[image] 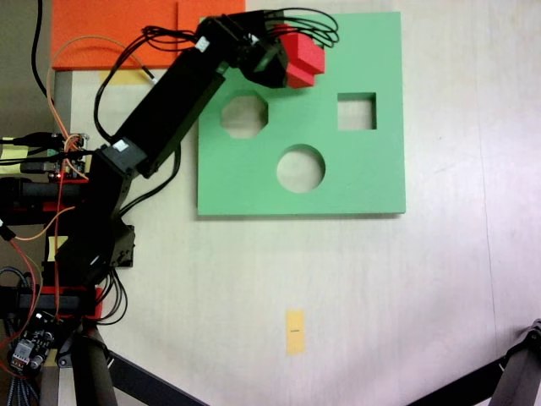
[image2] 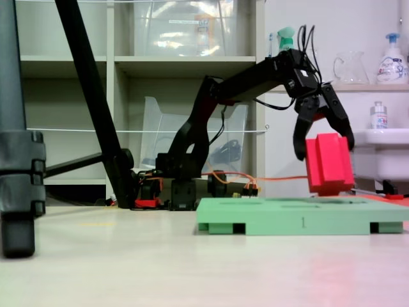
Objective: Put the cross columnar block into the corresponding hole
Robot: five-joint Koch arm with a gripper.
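Observation:
The red cross columnar block (image: 304,57) hangs tilted in my gripper (image: 290,56), which is shut on it over the far part of the green foam board (image: 372,178). In a fixed view from the side, the block (image2: 329,167) sits between the two black fingers (image2: 298,137), its lower edge just above the board's top (image2: 281,214). The gripper (image2: 324,150) clasps the block's upper part. The plus-shaped cutout is hidden beneath the block and the gripper.
The board shows an octagonal cutout (image: 245,116), a square cutout (image: 356,111) and a round cutout (image: 300,167). An orange foam sheet (image: 110,30) lies at the top left. A yellow tape strip (image: 294,330) marks the table. Tripod legs (image2: 96,109) stand nearby.

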